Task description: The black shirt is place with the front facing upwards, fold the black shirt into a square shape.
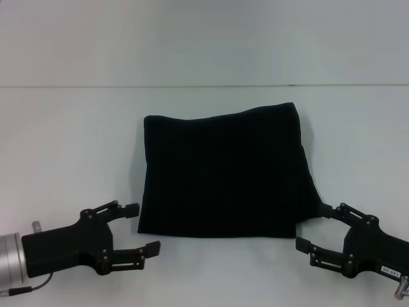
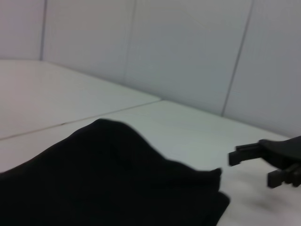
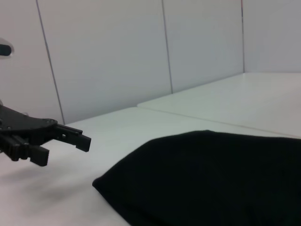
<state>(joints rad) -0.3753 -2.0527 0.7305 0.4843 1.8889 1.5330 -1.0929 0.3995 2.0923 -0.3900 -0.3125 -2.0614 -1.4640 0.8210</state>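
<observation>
We count one black shirt, lying folded into a single squarish block on one white table. We count two grippers: the left gripper near the shirt's near left corner and the right gripper near its near right corner. Each gripper shows two fingers, four in all, and both pairs stand spread apart with nothing between them. We count one seam line crossing the table behind the shirt. No print or label shows on the shirt's upper face, so we count none
</observation>
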